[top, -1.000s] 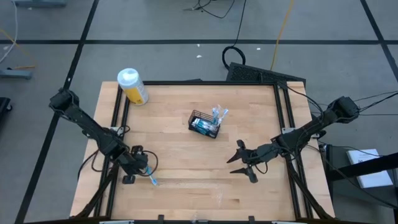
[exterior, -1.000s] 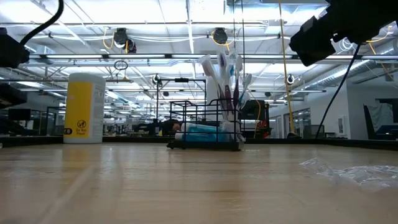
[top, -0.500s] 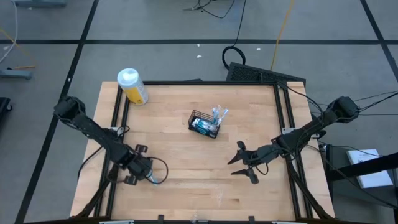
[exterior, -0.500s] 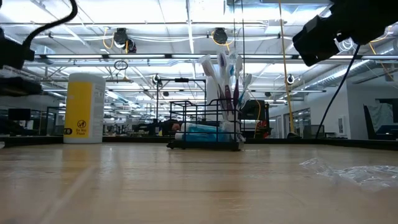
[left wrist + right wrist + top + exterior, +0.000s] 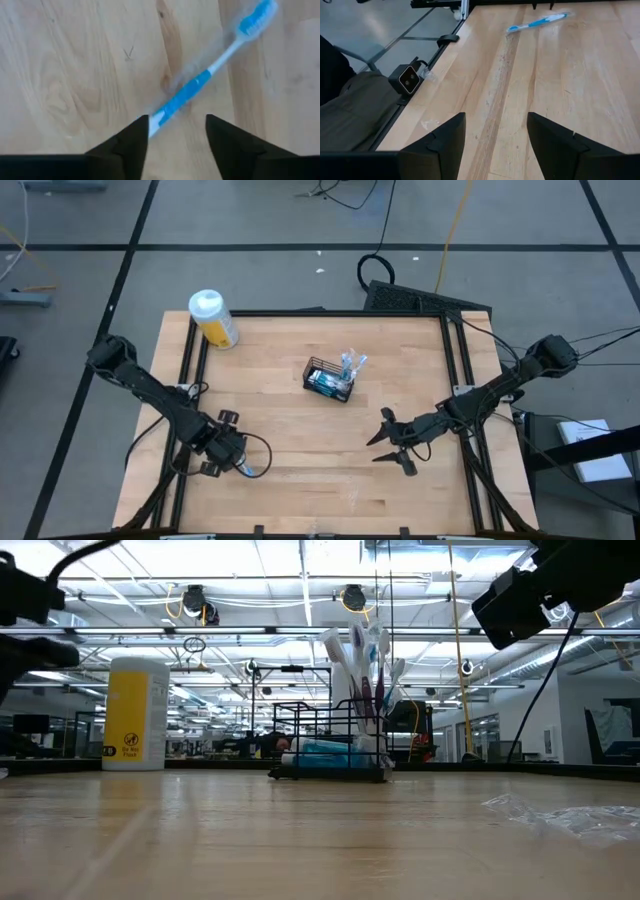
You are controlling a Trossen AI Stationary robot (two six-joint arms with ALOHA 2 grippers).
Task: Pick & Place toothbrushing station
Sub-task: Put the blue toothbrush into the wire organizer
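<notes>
Near the front-left of the pale wooden table (image 5: 300,480), the left gripper (image 5: 240,460) hangs low over a loose toothbrush (image 5: 200,87), a slim white stick with a blue grip band and blue bristled head. Its 2 dark, wedge-shaped fingers (image 5: 127,145) stand apart, with the handle end lying on the wood in the gap between them and neither finger touching it. The brush lies flat, its long axis running away from the gripper at a slant, head end farthest from the fingers. From above only its blue tip shows, just right of the gripper.

At the table's middle sits the basket (image 5: 329,379), a small black wire-mesh box, rectangular, set slightly askew to the table edges. Teal tubes (image 5: 325,749) lie flat inside it, and several toothbrushes (image 5: 360,655) stand upright at its right end, heads up.

At the far-left corner stands a yellow cylindrical bottle (image 5: 214,319) with a white cap.

Right of centre, the right gripper (image 5: 392,443) waits above the wood with jaws wide, holding nothing. A crumpled scrap of clear plastic film (image 5: 565,815) lies near the front edge.
</notes>
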